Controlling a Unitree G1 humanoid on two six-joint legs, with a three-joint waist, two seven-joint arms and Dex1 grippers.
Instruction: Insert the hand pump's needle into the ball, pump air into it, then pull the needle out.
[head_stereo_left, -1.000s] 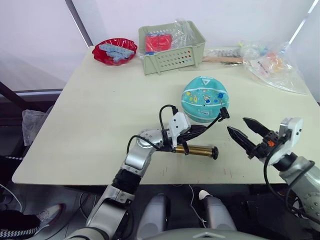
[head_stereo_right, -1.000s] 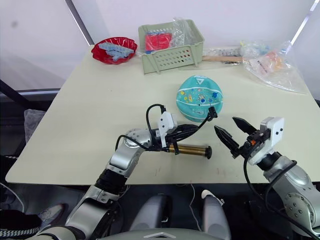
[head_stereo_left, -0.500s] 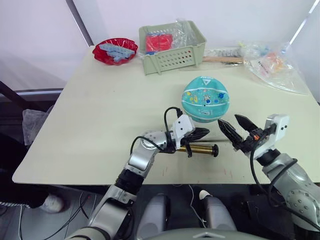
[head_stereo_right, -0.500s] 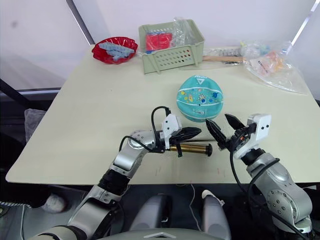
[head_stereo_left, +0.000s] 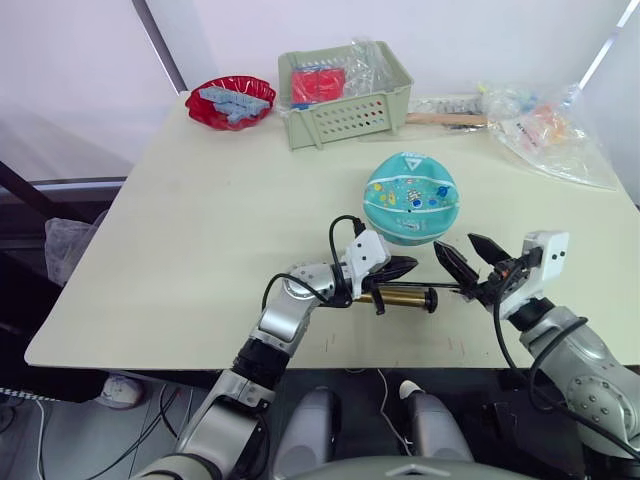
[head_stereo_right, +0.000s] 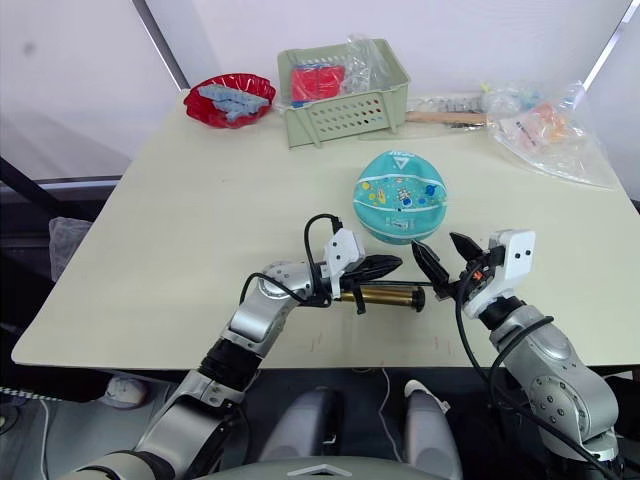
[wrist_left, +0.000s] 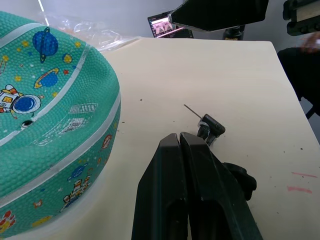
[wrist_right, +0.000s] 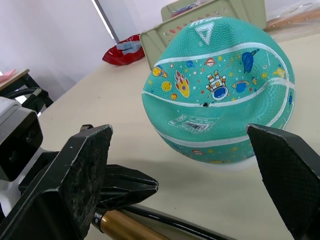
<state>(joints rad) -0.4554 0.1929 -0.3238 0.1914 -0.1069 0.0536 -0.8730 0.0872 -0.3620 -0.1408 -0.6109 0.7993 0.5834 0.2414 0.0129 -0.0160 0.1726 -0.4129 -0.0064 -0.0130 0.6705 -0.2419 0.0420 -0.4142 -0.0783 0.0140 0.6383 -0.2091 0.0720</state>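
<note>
The teal ball (head_stereo_left: 410, 208) rests on the table, its small valve hole (wrist_right: 205, 105) facing my right gripper. The bronze hand pump (head_stereo_left: 402, 298) lies flat in front of the ball. My left gripper (head_stereo_left: 412, 266) hovers just above the pump, shut on nothing, with the thin black hose below it. The hose end (wrist_left: 210, 126) pokes out past the fingertips and lies on the table. Its needle (wrist_left: 191, 110) points forward, towards the ball's side of the table. My right gripper (head_stereo_left: 455, 243) is open, just right of the pump's end, with nothing between its fingers.
A green basket (head_stereo_left: 345, 98) with red items and a red bowl (head_stereo_left: 230, 102) stand at the back. Clear plastic bags (head_stereo_left: 548, 125) and a wooden stick (head_stereo_left: 445, 118) lie at the back right. The table's front edge (head_stereo_left: 330, 358) runs close in front of the pump.
The hose end has come down from beside the ball to the table. The right gripper has moved left, close to the pump's end and the ball.
</note>
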